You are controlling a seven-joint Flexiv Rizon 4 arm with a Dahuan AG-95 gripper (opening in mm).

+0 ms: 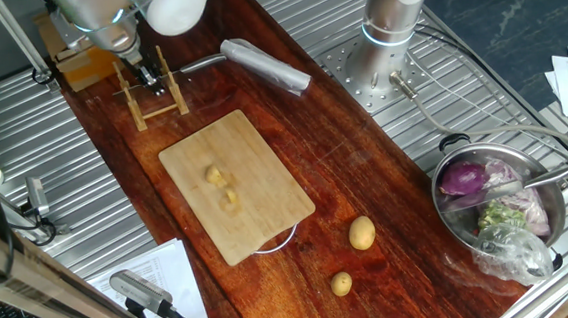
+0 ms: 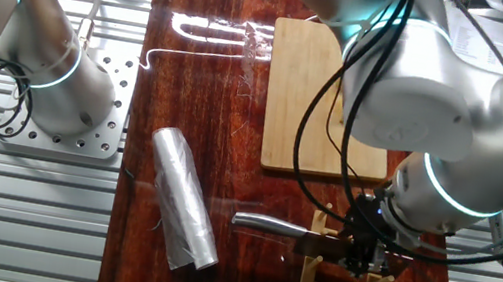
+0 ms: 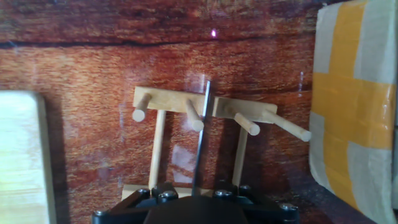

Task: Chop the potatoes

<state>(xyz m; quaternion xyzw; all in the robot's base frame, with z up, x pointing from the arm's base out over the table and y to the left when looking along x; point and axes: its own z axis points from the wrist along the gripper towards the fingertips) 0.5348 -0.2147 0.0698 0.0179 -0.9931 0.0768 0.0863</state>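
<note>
Small pale-yellow potato chunks (image 1: 222, 184) lie on the wooden cutting board (image 1: 258, 216) in mid table. In the other fixed view the arm hides them; the board (image 2: 299, 98) shows. My gripper (image 1: 150, 76) is over the wooden peg rack (image 1: 155, 103) behind the board. The cleaver rests in the rack: the silver handle (image 2: 269, 225) sticks out sideways from the rack. In the hand view the blade (image 3: 201, 137) shows edge-on, running between the rack's pegs (image 3: 205, 109). The fingers are hidden.
Two whole potatoes (image 1: 361, 233) (image 1: 342, 283) lie in front of the board. A foil-wrapped roll (image 1: 267, 65) lies next to the rack. A metal pot (image 1: 548, 229) of vegetables stands at the right. A yellow-taped box (image 3: 354, 106) is beside the rack. A second arm's base (image 2: 42, 57) stands nearby.
</note>
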